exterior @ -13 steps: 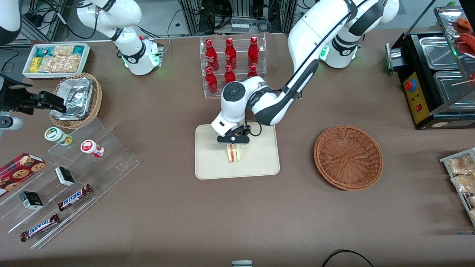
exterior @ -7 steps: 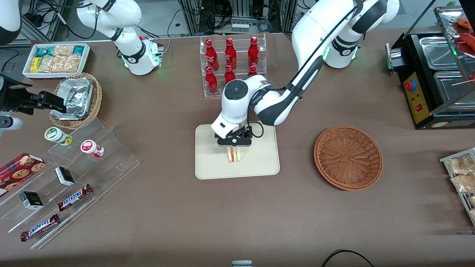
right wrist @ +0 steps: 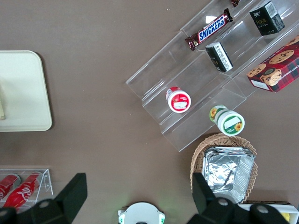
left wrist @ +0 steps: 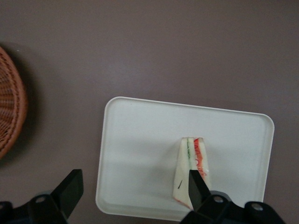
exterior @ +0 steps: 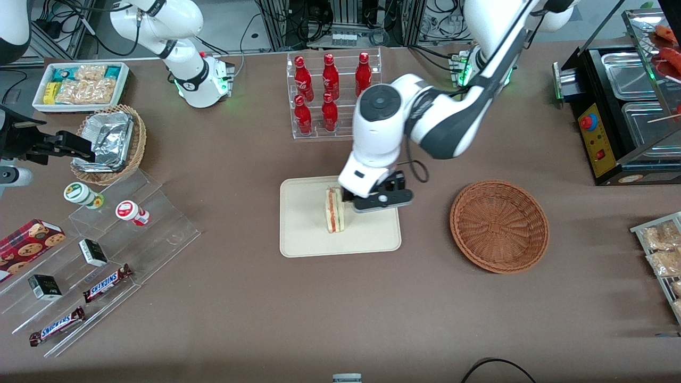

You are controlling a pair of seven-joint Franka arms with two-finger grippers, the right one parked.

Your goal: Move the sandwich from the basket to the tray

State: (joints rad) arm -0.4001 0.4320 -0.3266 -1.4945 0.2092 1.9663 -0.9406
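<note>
Our black two-finger end effector hangs spread open and empty above the flat cream-beige tray, beside the small triangular white-bread sandwich standing on its edge there. We judge a sideways brush could topple it. Its long axis runs toward the front camera, striped filling up. The round reddish-brown wicker basket sits well apart on the brown worktop.

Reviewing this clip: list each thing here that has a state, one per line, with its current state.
sandwich: standing on its edge on the tray, free of the gripper
tray: holds only the sandwich
basket: empty
gripper: open, raised above the tray's edge on the basket's side, holding nothing
red bottles: upright in their clear rack
</note>
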